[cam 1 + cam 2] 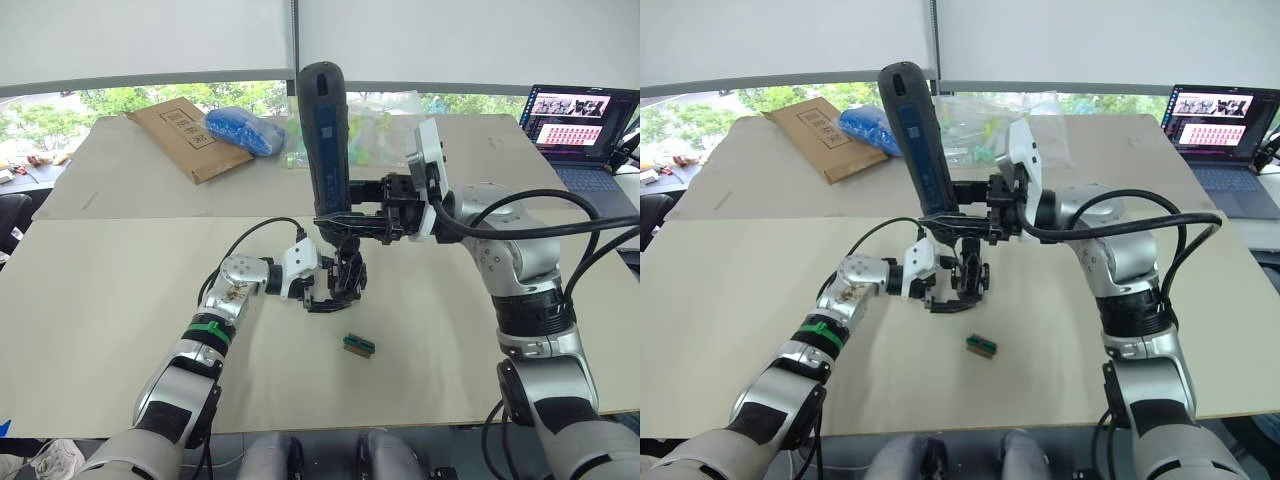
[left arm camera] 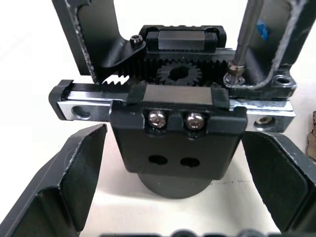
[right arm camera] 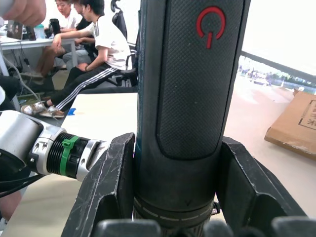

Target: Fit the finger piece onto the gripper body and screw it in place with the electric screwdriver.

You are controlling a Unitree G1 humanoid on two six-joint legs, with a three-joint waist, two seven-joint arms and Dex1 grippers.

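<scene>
Gripping the electric screwdriver upright, the right gripper has its 2 fingers pressed against the tool's lower barrel, above the middle of the table. Its thin metal bit comes down onto a screw on the gripper body. The left gripper has its fingers spread wide on either side of the gripper body's round base. A small green-topped block lies nearer the table's front edge.
</scene>
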